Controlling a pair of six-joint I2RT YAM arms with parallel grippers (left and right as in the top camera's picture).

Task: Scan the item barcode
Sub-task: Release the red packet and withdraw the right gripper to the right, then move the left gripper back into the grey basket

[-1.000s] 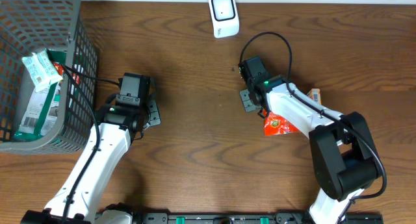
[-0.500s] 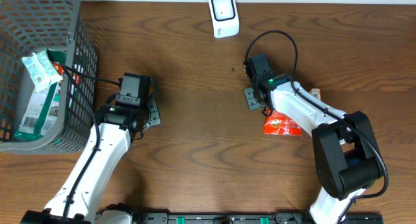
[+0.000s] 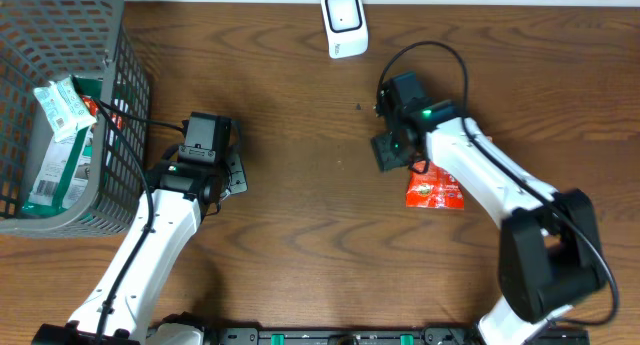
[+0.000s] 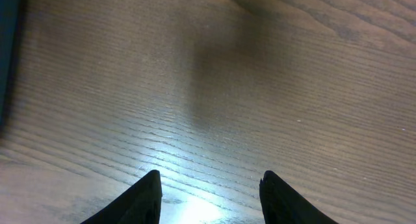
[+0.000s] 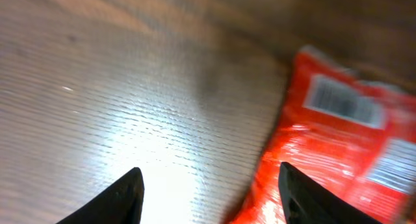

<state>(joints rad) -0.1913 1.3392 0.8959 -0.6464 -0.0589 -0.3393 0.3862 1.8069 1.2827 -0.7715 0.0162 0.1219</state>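
A red snack packet (image 3: 433, 192) lies flat on the wooden table, right of centre. In the right wrist view the packet (image 5: 338, 146) fills the right side, with a white barcode label (image 5: 341, 100) facing up. My right gripper (image 3: 390, 153) hovers at the packet's upper left edge. It (image 5: 211, 198) is open, its right finger over the packet's edge and nothing held between the jaws. The white scanner (image 3: 345, 23) stands at the back centre. My left gripper (image 3: 232, 175) (image 4: 209, 191) is open over bare wood.
A grey mesh basket (image 3: 130, 75) stands at the far left with green-and-white packets (image 3: 60, 110) inside. The left arm's cable runs beside the basket wall.
The right gripper's jaws have opened wider and the arm has shifted slightly right, above the red packet's edge. The left arm has not moved.
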